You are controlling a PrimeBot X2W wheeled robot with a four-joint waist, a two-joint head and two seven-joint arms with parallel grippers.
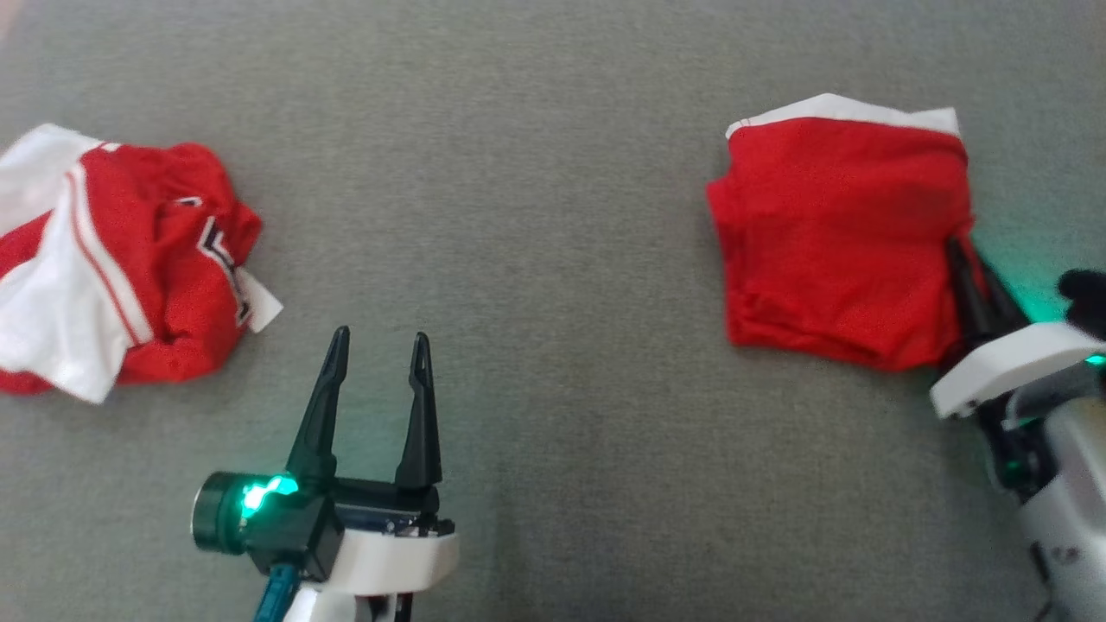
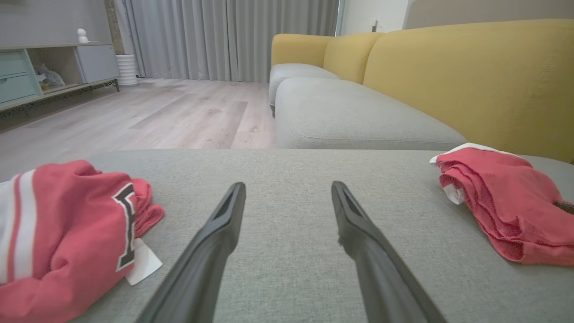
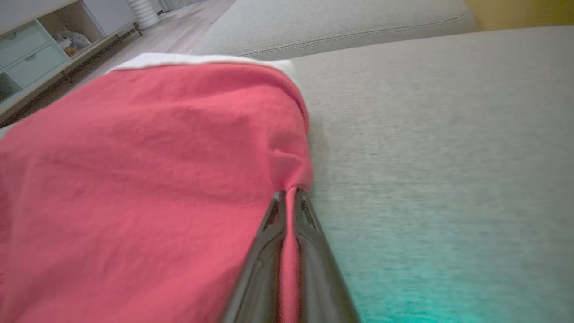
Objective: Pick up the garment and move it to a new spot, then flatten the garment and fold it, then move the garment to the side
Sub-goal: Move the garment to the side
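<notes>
A folded red garment [image 1: 834, 233] with a white edge lies at the right of the grey cushion; it also appears as a stack of red folds [image 2: 506, 211] and fills the left of the right wrist view [image 3: 148, 179]. My right gripper [image 1: 957, 246] is shut on the garment's near right edge, a strip of red cloth pinched between its fingers [image 3: 264, 233]. My left gripper [image 1: 378, 345] hovers open over bare cushion at the lower middle, its fingers [image 2: 215, 237] spread wide with nothing between them.
A crumpled red and white jersey [image 1: 112, 259] with a white tag lies at the far left, also seen as a heap [image 2: 67, 237]. Beyond the grey cushion [image 1: 536, 216] are a yellow sofa back [image 2: 471, 76], wooden floor and a cabinet [image 2: 45, 67].
</notes>
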